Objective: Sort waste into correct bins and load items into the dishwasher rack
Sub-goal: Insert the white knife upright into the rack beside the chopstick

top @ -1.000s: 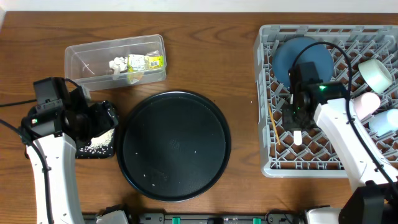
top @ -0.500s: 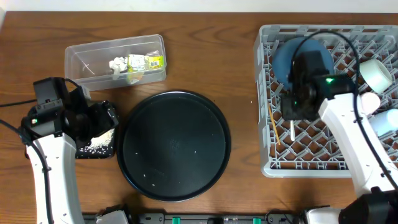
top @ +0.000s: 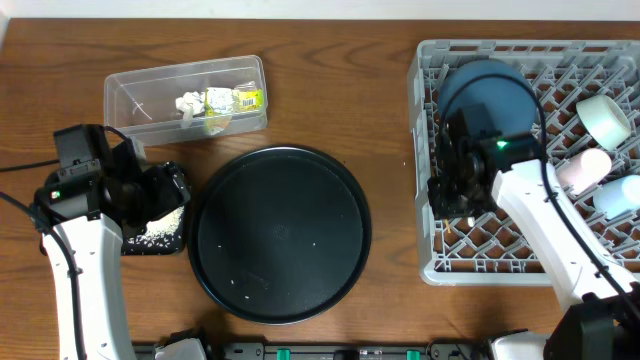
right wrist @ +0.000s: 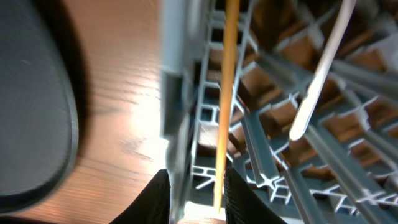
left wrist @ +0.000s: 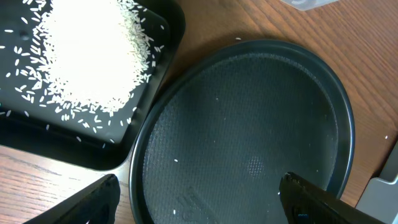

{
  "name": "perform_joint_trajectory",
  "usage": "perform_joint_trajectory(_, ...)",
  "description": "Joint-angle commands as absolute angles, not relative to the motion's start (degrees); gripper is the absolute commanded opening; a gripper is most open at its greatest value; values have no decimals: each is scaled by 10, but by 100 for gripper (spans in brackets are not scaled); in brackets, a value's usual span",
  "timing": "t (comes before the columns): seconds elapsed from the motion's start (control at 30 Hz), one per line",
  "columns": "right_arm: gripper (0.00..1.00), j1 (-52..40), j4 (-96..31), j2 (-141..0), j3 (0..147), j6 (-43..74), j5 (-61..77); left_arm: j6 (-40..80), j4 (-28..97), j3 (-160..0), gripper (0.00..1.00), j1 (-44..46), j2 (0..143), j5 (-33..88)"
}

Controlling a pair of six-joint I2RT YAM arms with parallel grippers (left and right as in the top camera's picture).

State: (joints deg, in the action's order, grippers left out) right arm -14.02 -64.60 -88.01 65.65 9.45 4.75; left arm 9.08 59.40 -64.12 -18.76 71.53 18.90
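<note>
The thin wooden chopstick (right wrist: pixel 222 106) lies along the left inner wall of the grey rack (top: pixel 430 60). My right gripper (right wrist: pixel 198 199) is open and straddles the chopstick's near end and the rack wall; in the overhead view it (top: pixel 445 195) is over the rack's left edge. The white spoon (right wrist: pixel 317 74) lies loose in the rack to its right. The blue dish (top: pixel 490 90) stands in the rack. My left gripper (left wrist: pixel 199 205) is open and empty, between the rice heap (left wrist: pixel 87 56) in the black rectangular tray (left wrist: pixel 74 152) and the round tray.
The large round black tray (top: pixel 280 235) sits mid-table. The clear tub (top: pixel 120 80) at the back left holds the wrapper (top: pixel 235 98) and tissue (top: pixel 190 103). Pale cups (top: pixel 605 118) and a pale blue cup (top: pixel 618 195) sit at the rack's right side.
My right gripper has moved left across the rack, away from the white spoon, and now stands over the chopstick at the rack's left wall. The left arm has not moved.
</note>
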Motion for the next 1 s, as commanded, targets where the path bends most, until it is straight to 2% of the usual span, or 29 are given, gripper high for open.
perform_joint_trajectory(0.0,24,-143,-639,-878,631,109,49,94,595,-643,84,-190,717,188)
perform_joint_trajectory(0.67,19,-143,-614,-878,591,110,30,93,597,-643,84,-190,717,188)
perform_joint_trajectory(0.73,15,-143,-611,-878,585,117,30,93,597,-643,84,-190,717,188)
perform_joint_trajectory(0.87,1,-143,-611,-877,584,120,30,94,597,-643,83,-190,717,188)
perform_joint_trajectory(0.97,1,-143,-615,-877,585,122,31,94,597,-643,84,-190,717,188)
